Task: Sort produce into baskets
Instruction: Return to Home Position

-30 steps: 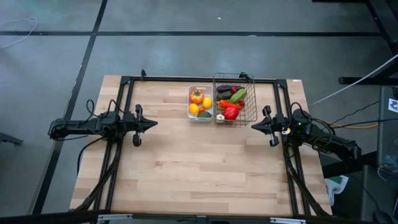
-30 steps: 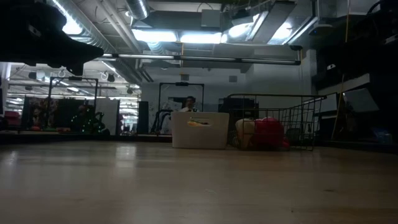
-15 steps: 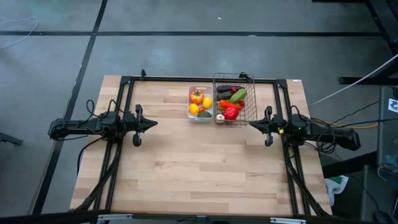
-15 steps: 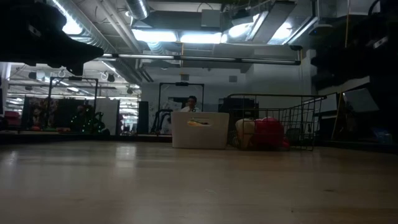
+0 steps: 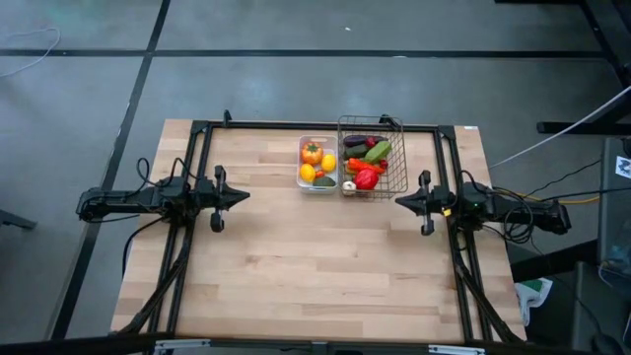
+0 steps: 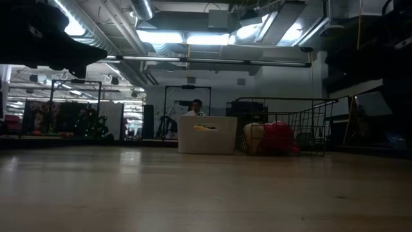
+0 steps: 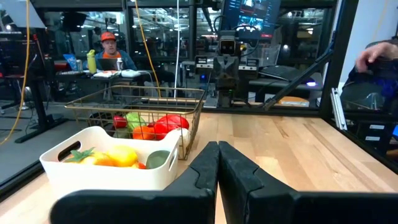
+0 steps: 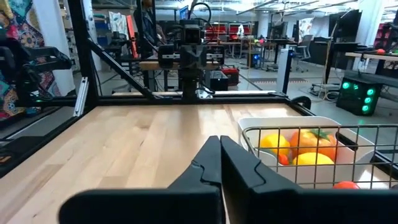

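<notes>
High view: white tray [image 5: 301, 150] and wire basket [image 5: 404, 163] touch at 12 o'clock on the table [image 5: 296, 276], holding all the produce [image 5: 367, 178]. The left gripper [image 5: 245, 196] is at 9 o'clock and the right gripper [image 5: 398, 201] at 3 o'clock, the left well apart from them, the right close to the basket. The wrist views show each gripper's 2 fingers pressed together, holding nothing; the left wrist view adds a person [image 7: 109, 50] beyond the table. In the low view the tray wall hides most of its contents.
</notes>
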Controlling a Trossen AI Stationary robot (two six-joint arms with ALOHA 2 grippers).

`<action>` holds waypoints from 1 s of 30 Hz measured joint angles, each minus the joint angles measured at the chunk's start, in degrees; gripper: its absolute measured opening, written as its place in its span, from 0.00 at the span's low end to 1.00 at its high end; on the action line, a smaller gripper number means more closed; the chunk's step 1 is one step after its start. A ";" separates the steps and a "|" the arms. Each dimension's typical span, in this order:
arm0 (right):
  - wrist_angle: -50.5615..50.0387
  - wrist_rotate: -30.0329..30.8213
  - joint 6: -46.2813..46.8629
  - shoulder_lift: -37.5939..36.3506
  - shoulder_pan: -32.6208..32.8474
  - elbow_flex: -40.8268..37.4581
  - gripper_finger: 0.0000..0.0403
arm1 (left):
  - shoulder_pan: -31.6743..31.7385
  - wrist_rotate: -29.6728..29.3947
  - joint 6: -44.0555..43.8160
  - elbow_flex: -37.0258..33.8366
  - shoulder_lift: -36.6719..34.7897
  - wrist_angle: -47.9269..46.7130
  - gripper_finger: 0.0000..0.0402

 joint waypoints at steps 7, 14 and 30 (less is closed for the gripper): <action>0.32 -0.72 0.02 0.00 0.00 -0.02 0.01 | -0.01 -0.01 0.00 0.00 0.00 0.01 0.01; 0.47 -0.84 0.02 0.00 0.00 -0.04 0.01 | -0.02 0.00 0.00 0.00 0.02 0.00 0.01; 0.62 -1.24 0.04 0.02 -0.02 -0.07 0.01 | -0.02 0.00 0.00 0.02 0.00 0.00 0.01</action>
